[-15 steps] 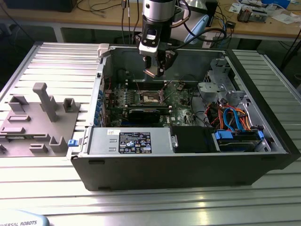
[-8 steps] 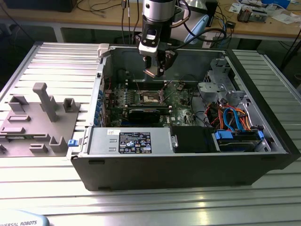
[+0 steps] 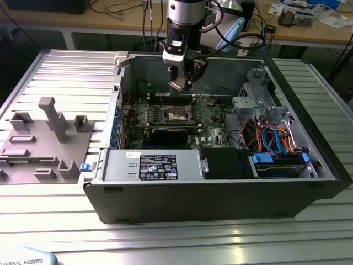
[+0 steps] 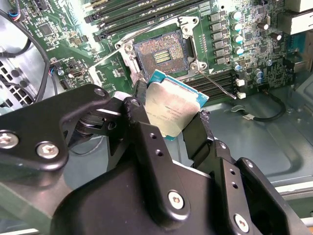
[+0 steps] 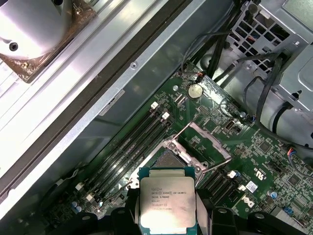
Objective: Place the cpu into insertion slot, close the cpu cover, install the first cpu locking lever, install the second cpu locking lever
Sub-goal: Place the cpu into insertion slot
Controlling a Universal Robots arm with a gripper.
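Note:
My gripper (image 3: 183,83) is shut on the cpu (image 4: 171,105), a flat square chip with a silvery top and a teal edge, gripped by its two opposite sides. It hangs inside the open computer case, a little above the insertion slot (image 4: 161,54), whose tan-gold contact field lies bare in its dark frame. In the first wrist view the cpu (image 5: 167,203) covers part of the insertion slot (image 5: 168,159). Beyond the slot, the cpu cover (image 5: 200,142) stands tilted open. Two thin wire locking levers (image 4: 217,84) stick up and out beside the socket, unlatched.
The socket sits on the green motherboard (image 3: 212,118) deep in the case (image 3: 220,193). Black memory slots (image 5: 129,147) run beside it. A long black graphics card (image 3: 168,134), a power supply (image 3: 151,165) and a cabled drive cage (image 3: 276,141) surround it. A grey fixture (image 3: 44,138) lies outside.

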